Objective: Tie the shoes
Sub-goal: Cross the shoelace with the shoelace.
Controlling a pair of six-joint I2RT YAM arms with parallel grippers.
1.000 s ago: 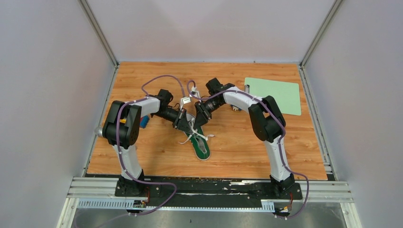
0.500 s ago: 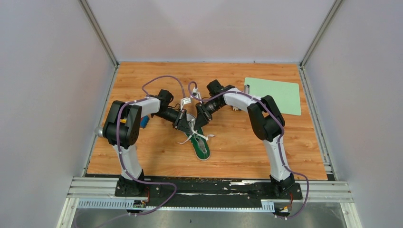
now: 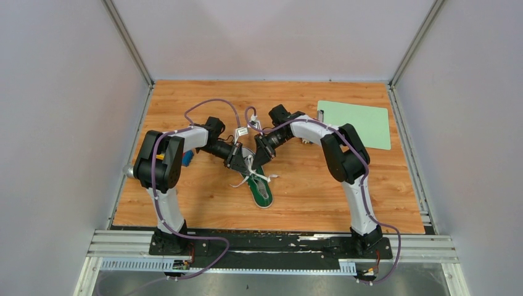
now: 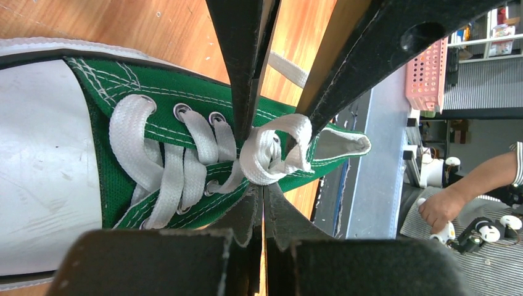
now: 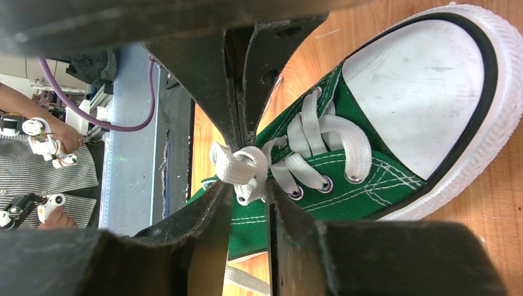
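Shoe (image 3: pixel 260 185): laces (image 4: pixel 271 154) sat loosely knotted between clenched left gripper (image 4: pixel 264 191) and right gripper (image 5: pixel 251 191) (grasp unclear); bow not yet tied.

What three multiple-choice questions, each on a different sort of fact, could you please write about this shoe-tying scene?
1. Where on the table is the pale green mat?
A. far right corner
B. near left corner
C. centre

2. What colour are the laces of the shoe?
A. black
B. red
C. white

3. How do the fingers of the left gripper stand?
A. spread wide
B. pressed together
C. out of view

Answers: 1 A, the top view shows the mat at the far right edge. 2 C, both wrist views show white laces. 3 B, no gap shows between the fingers.
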